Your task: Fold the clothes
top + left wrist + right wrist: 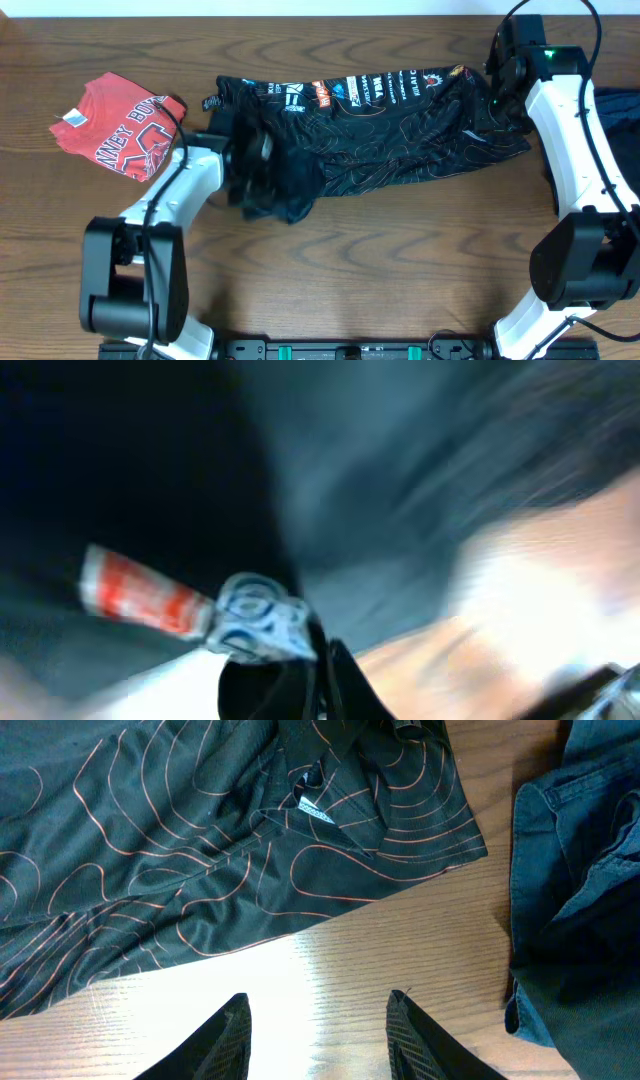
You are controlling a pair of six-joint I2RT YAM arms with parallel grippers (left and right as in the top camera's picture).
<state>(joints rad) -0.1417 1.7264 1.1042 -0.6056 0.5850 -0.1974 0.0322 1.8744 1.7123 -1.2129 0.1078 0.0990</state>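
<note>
The black jersey, with white lettering, coloured logos and thin contour lines, lies spread across the middle of the table. Its left part is bunched up around my left gripper. The left wrist view is blurred. In it the fingers are pressed together, and the jersey's printed edge sits at their tips. My right gripper stands open above the jersey's right end, with nothing between its fingers. A red white-lettered tee lies crumpled at the far left.
A dark blue garment lies right of the right gripper, at the table's right edge. Both arm bases stand along the front edge. Bare wood shows in front of the jersey.
</note>
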